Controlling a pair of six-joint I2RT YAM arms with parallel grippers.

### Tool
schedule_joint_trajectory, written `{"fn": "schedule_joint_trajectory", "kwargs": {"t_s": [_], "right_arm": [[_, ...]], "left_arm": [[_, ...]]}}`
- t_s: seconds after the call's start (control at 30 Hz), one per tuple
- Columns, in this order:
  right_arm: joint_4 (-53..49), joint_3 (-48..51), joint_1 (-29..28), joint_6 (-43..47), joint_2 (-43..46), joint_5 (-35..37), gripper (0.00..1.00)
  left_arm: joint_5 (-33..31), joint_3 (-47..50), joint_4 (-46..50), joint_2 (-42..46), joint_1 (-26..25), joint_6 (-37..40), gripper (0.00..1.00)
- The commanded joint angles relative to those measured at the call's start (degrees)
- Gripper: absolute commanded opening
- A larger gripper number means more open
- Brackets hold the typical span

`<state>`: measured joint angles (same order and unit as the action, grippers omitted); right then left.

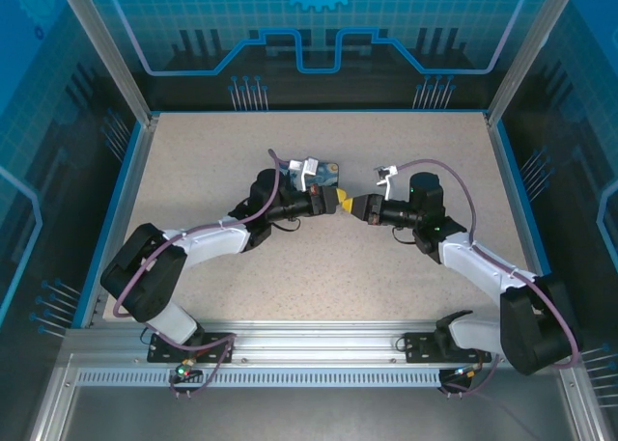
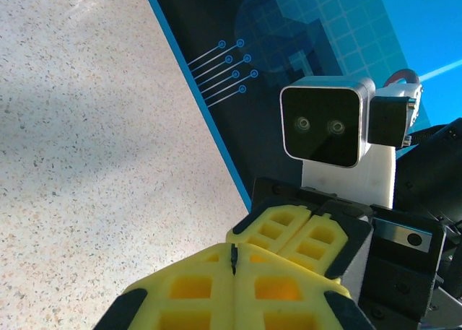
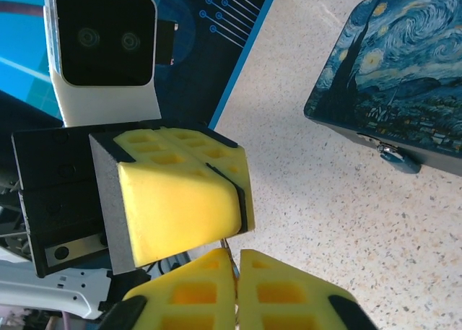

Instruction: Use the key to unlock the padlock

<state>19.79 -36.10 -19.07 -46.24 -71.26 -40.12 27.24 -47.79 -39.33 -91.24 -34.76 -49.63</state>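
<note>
1. The left gripper (image 1: 338,202) and the right gripper (image 1: 358,206) are seen tip to tip over the table (image 1: 290,277), just in front of the painted tin (image 1: 326,176).
2. The right gripper's fingers (image 3: 191,301) are pressed together, and the key (image 3: 229,254), a thin sliver, is pinched in their seam.
3. The key's upper end is met by the lower corner of the left gripper's fingers (image 3: 173,200), which are also pressed together.
4. A dark line is seen at the left fingers' seam in the left wrist view, but whether the key is gripped there cannot be told.
5. The padlock (image 3: 393,157), small and blurred, is seen at the tin's front edge, well apart from both grippers.
</note>
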Motion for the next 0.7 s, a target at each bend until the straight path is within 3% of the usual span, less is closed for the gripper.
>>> {"fn": "schedule_joint_trajectory", "kwargs": {"t_s": [0.0,0.07,0.13,0.2,0.33,0.47,0.67], "right_arm": [[0.6,-1.5,-0.7,0.7,-0.1,-1.5,0.0],[-0.2,-1.7,-0.5,1.2,0.0,-1.3,0.0],[-1.3,-1.7,-0.4,2.0,0.3,-1.1,0.0],[-3.4,-1.9,-0.2,3.7,0.8,-0.7,0.0],[-13.1,-4.0,-0.3,10.6,2.6,2.3,0.0],[-21.5,-6.9,-2.0,18.1,3.8,7.8,0.0],[-31.8,-12.8,-10.6,29.0,3.5,26.2,0.0]], "left_arm": [[-0.9,-0.7,-1.6,-0.8,-0.6,-0.2,0.0],[-1.5,-1.0,-0.9,-0.7,-0.6,-0.4,0.0],[-3.3,-0.8,0.9,0.4,-0.6,-0.6,0.15],[-6.6,-0.6,4.6,2.4,-0.3,-0.7,0.42],[-9.8,-2.6,17.3,7.0,1.3,-2.1,0.59],[-9.9,-9.2,35.0,9.1,2.0,-2.0,0.59],[-8.8,-19.3,56.1,6.6,2.5,-4.0,0.58]]}}
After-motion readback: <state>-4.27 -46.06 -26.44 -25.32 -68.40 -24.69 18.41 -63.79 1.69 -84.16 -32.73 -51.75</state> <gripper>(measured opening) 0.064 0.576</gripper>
